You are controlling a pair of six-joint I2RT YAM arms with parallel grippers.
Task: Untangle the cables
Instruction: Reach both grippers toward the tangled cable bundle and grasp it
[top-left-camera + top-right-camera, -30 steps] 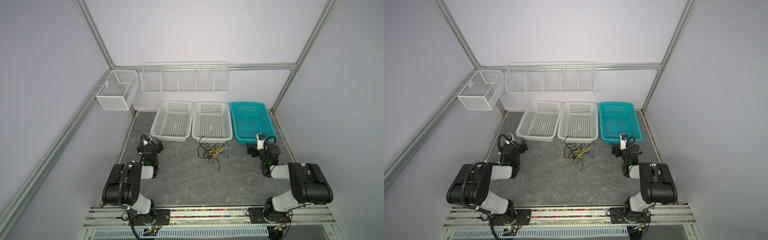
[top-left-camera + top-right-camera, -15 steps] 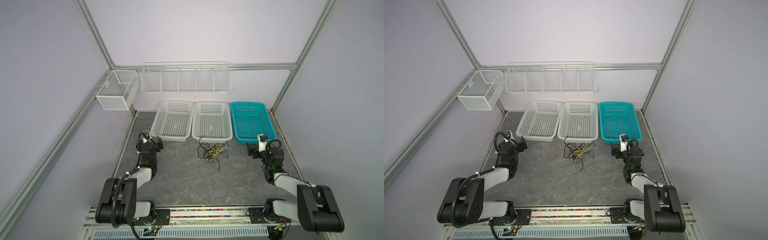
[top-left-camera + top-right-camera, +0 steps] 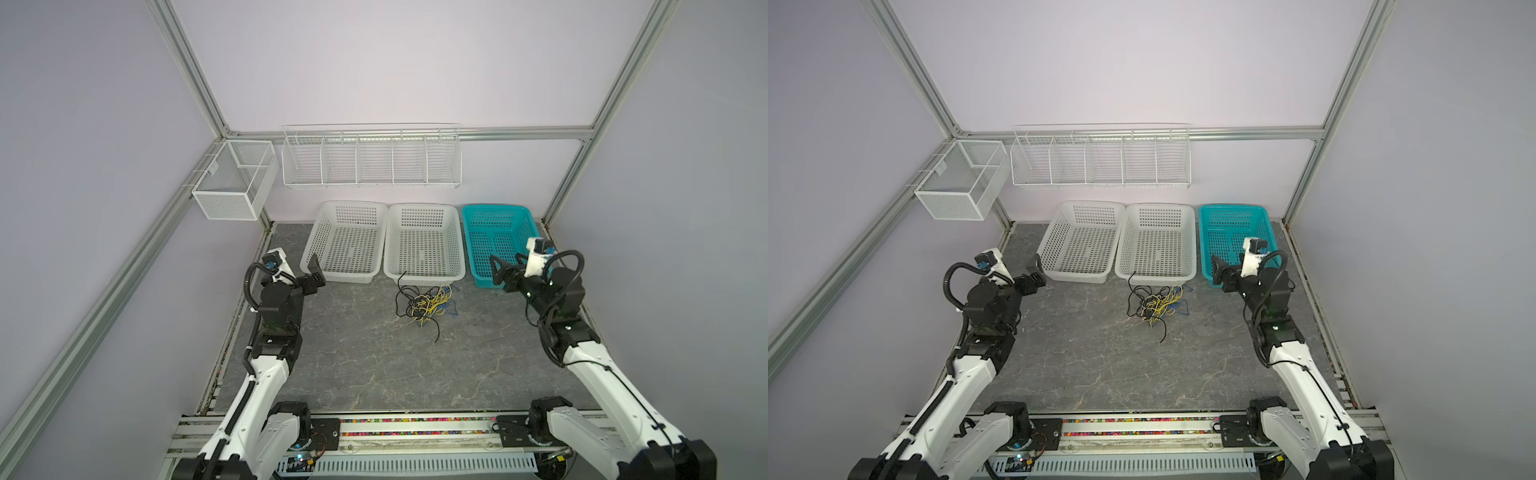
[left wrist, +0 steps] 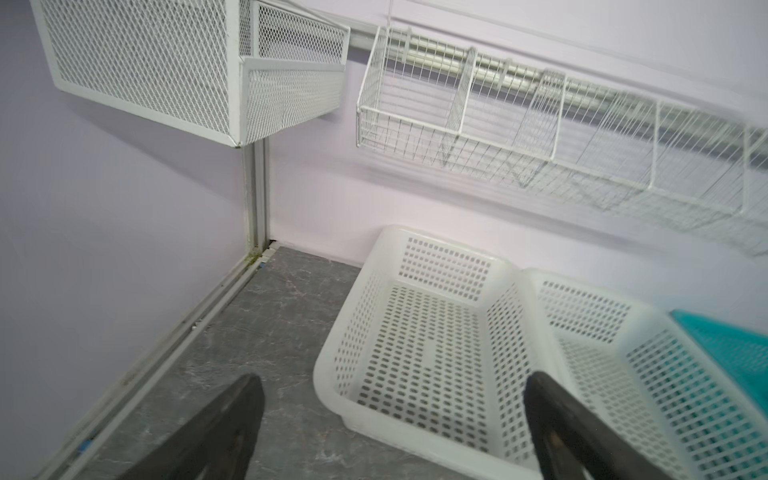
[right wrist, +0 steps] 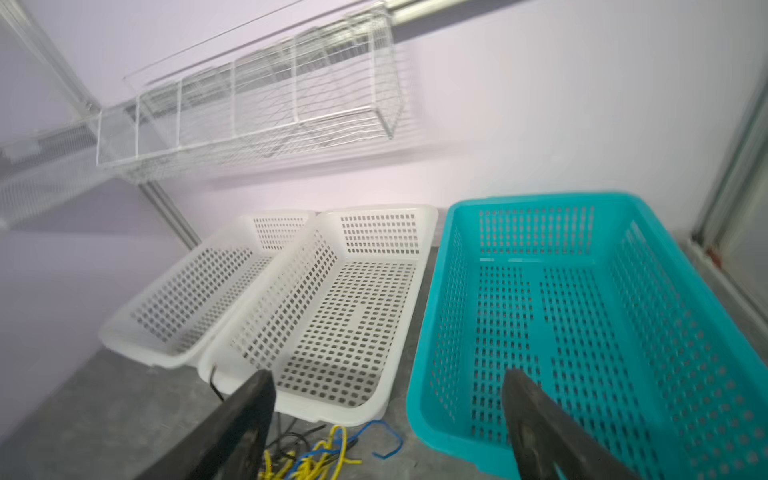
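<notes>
Left claw (image 3: 316, 270) and right claw (image 3: 503, 271) hang spread wide and empty near the desk's (image 3: 353, 365) side edges, presumably ready to pull from both sides. The cables (image 3: 424, 303) lie heaped in front of the middle white basket.

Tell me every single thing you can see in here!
table: one, grey, underneath
left white basket: one, white, table's back
middle white basket: one, white, beside it
teal basket: one, teal, row's right end
cables: one tangle, black, yellow, blue, on table before middle white basket
wire rack: one, white, back wall
mesh box: one, white, left frame
left gripper: one, black, open, by left white basket
right gripper: one, black, open, by teal basket
</notes>
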